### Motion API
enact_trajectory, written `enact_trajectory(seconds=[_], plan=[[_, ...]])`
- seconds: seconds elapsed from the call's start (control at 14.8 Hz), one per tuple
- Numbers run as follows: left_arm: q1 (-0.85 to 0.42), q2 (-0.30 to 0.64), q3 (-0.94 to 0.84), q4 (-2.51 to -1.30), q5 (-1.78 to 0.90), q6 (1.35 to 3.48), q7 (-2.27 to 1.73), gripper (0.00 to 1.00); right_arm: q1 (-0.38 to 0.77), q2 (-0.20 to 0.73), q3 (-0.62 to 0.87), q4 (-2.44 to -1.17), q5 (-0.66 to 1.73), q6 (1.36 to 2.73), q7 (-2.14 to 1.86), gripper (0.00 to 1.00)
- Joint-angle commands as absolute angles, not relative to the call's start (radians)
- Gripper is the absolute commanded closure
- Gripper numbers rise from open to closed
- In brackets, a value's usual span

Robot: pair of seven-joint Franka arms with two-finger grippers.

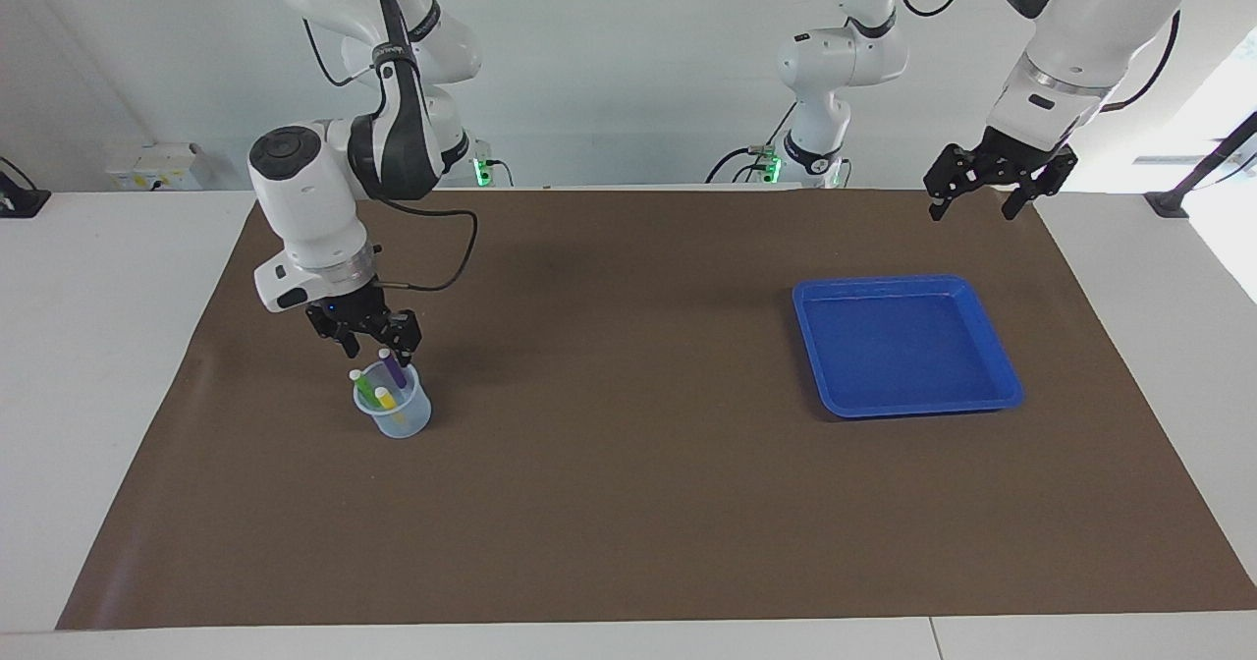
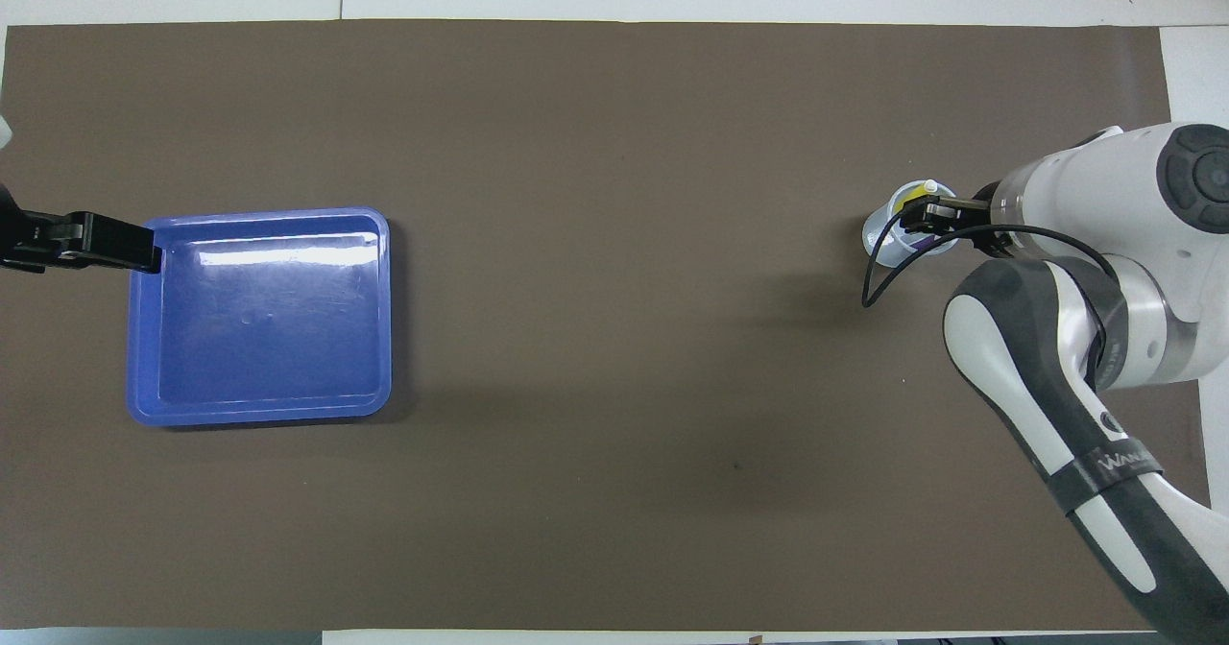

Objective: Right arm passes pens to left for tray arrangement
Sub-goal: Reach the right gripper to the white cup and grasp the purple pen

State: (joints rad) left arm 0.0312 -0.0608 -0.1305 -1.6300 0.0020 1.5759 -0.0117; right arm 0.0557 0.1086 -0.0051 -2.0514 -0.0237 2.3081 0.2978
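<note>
Brown mat, my right gripper poised over the cup of pens.

Facing view: its fingers stand apart around the purple pen's cap, nothing grasped; cup at eight o'clock, empty tray at three, left gripper waiting, spread, at two.
Overhead view: my right gripper covers the cup at three o'clock; tray at nine, ready for handovers.
</note>
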Motion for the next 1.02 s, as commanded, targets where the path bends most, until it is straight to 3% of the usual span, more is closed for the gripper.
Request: enact_trajectory(seconds=[0.0,0.07,0.27,0.34,0.68,0.95], plan=[[0.034,-0.072,-0.129,-1.637,-0.006,1.582,-0.02,0.0,0.051,0.086,0.002,-2.094,-0.026,2.347,0.314,0.24],[0.035,-0.072,-0.127,-1.637,-0.006,1.582,-0.018,0.0,0.052,0.084,0.002,-2.095,-0.025,2.342,0.314,0.29],[0.038,-0.072,-0.127,-1.634,-0.006,1.583,-0.017,0.0,0.052,0.084,0.006,-2.092,-0.028,2.333,0.308,0.93],[0.038,-0.072,-0.127,-1.634,-0.006,1.583,-0.018,0.0,0.052,0.086,0.006,-2.091,-0.029,2.332,0.308,1.0],[0.028,-0.072,-0.129,-1.631,-0.006,1.589,-0.02,0.0,0.052,0.078,0.018,-2.046,-0.029,2.283,0.308,1.0],[0.028,-0.072,-0.129,-1.631,-0.006,1.592,-0.018,0.0,0.051,0.022,0.02,-1.965,-0.026,2.136,0.31,1.0]])
